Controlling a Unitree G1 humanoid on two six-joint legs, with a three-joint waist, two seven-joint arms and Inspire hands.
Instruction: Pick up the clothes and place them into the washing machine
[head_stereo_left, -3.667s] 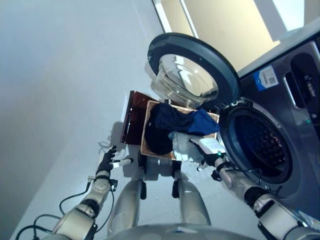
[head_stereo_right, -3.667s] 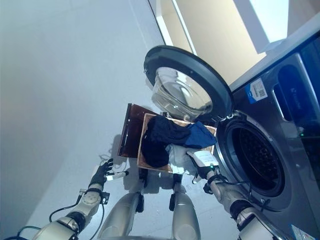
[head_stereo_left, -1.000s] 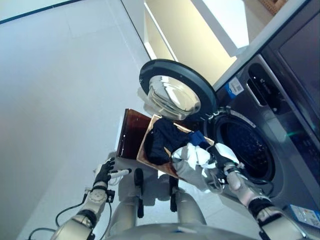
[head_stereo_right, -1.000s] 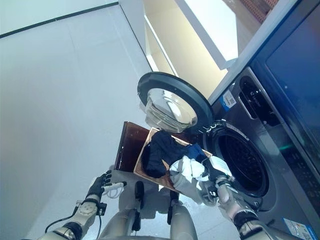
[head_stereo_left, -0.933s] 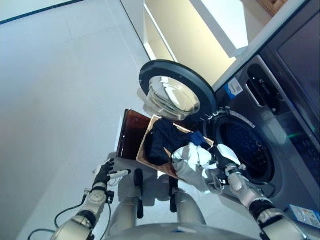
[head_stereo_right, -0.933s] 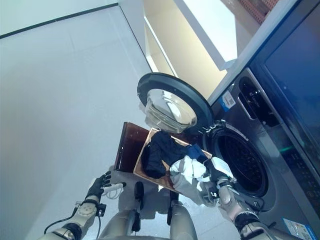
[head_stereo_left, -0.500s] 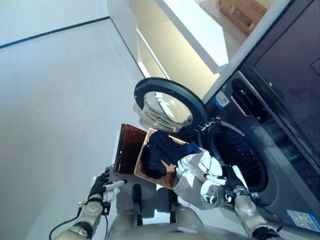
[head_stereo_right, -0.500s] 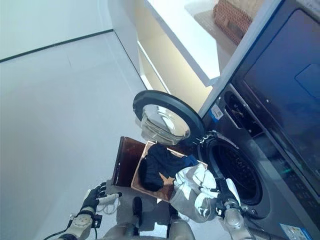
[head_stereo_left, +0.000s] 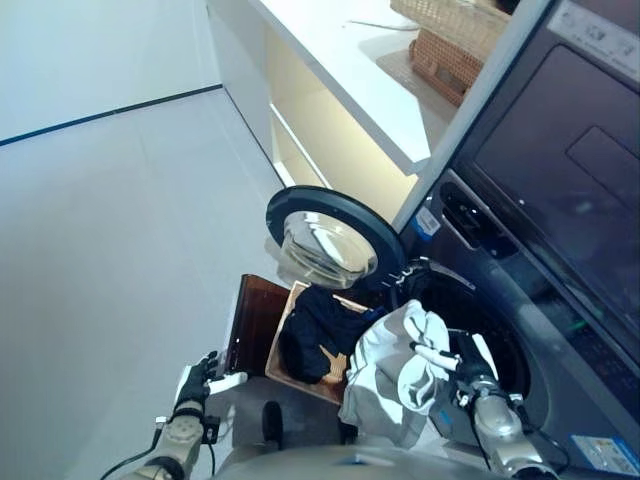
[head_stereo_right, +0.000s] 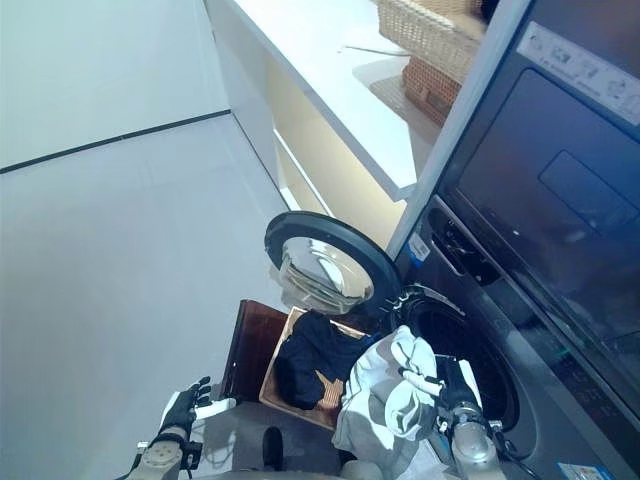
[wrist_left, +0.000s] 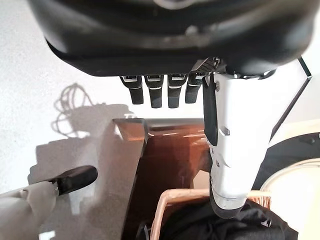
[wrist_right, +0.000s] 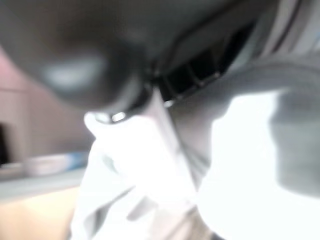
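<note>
the white garment (head_stereo_left: 395, 375) has been lifted clear of the basket (head_stereo_left: 300, 372), gripped by the right hand (head_stereo_left: 470, 372) beside the drum opening (head_stereo_left: 490, 345) (loading comes next); the left hand (head_stereo_left: 195, 385) hangs open.

Even, bright daylight is seen across the pale floor (head_stereo_left: 120, 220); glare is thrown off the door glass (head_stereo_left: 322, 243); the right wrist view is badly blurred; soft shadows are cast.

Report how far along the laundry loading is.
Done: the washing machine door stands open, and one pale grey garment is lifted out of the basket. In hand: the right hand grips that garment beside the drum opening, not yet inside. Left: dark clothes lie in the basket. The left hand hangs open and idle near the floor.
</note>
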